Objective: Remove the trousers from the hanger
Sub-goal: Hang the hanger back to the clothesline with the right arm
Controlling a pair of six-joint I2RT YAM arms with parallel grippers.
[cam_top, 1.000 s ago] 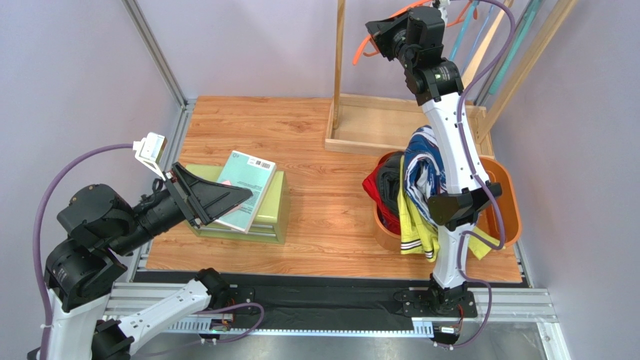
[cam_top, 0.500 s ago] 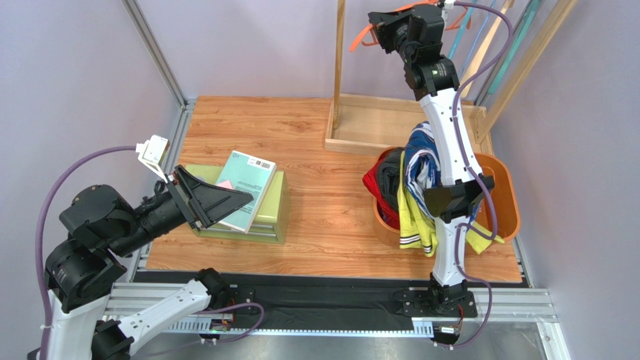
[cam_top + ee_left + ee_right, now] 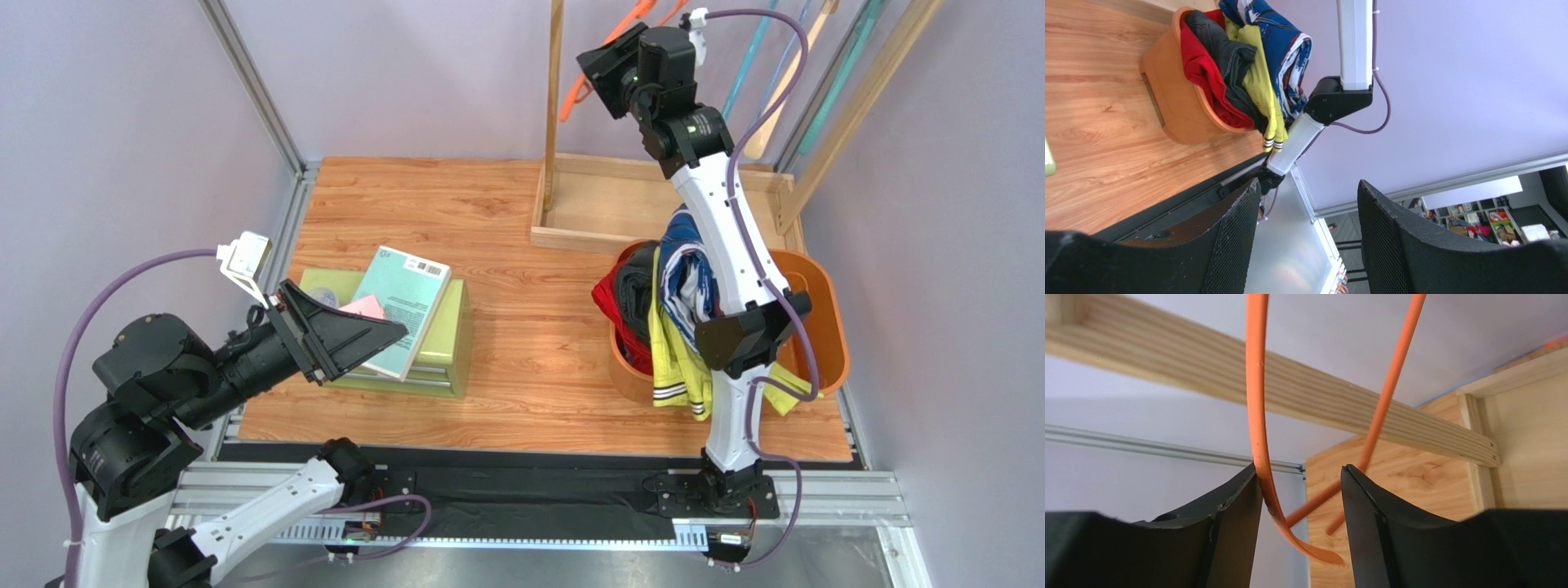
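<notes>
The trousers lie heaped in an orange basket (image 3: pixel 824 331): navy blue patterned (image 3: pixel 693 263), yellow-green with striped cuffs (image 3: pixel 672 355), black (image 3: pixel 635 300) and red (image 3: pixel 610 306). The left wrist view shows the same heap (image 3: pixel 1263 79) in the basket (image 3: pixel 1171 104). An empty orange hanger (image 3: pixel 574 88) dangles from the wooden rack. My right gripper (image 3: pixel 601 64) is raised beside it and open. The hanger's end (image 3: pixel 1257 416) hangs between the jaws of that gripper (image 3: pixel 1300 468), brushing the left finger. My left gripper (image 3: pixel 390 326) hovers open over the green box, its jaws (image 3: pixel 1308 182) holding nothing.
A wooden rack with an upright post (image 3: pixel 555 98) and a base tray (image 3: pixel 613 208) stands at the back right, with blue and teal hangers (image 3: pixel 754 55) on it. A green box (image 3: pixel 451 343) with a teal book (image 3: pixel 405 306) on top sits at the left.
My right gripper has opened and let go of the orange hanger, shifting slightly left. The hanger now hangs steeper. The left arm has barely moved.
</notes>
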